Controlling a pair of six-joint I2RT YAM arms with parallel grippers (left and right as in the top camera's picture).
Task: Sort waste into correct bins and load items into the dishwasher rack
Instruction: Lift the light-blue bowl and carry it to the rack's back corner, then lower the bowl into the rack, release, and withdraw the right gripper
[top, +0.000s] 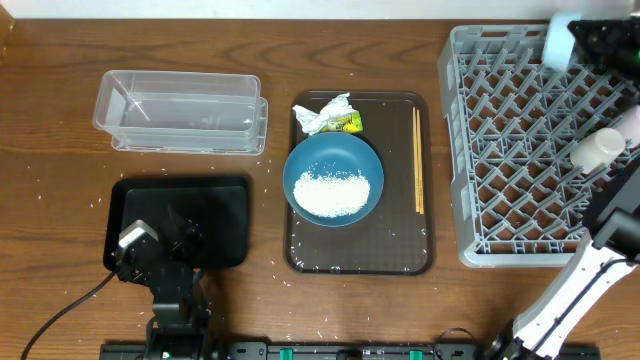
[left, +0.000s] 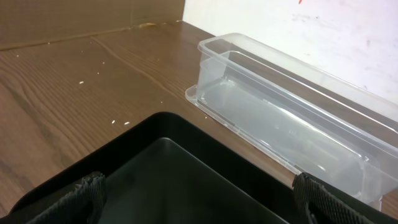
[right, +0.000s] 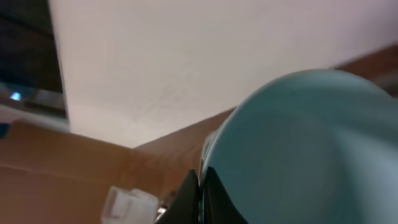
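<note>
Rims suit a thin pinch, so the right jaws are closed tight on the edge of the small light blue cup (right: 298, 149), held above the far corner of the dishwasher rack (top: 452, 160), apparently to be set down near the white cup (top: 597, 150). Left jaws gape fully, empty, over the black tray (left: 174, 174), the clear tub (left: 280, 106) just ahead of them, seemingly ready for the wrapper (top: 328, 117) and rice (top: 330, 193).
</note>
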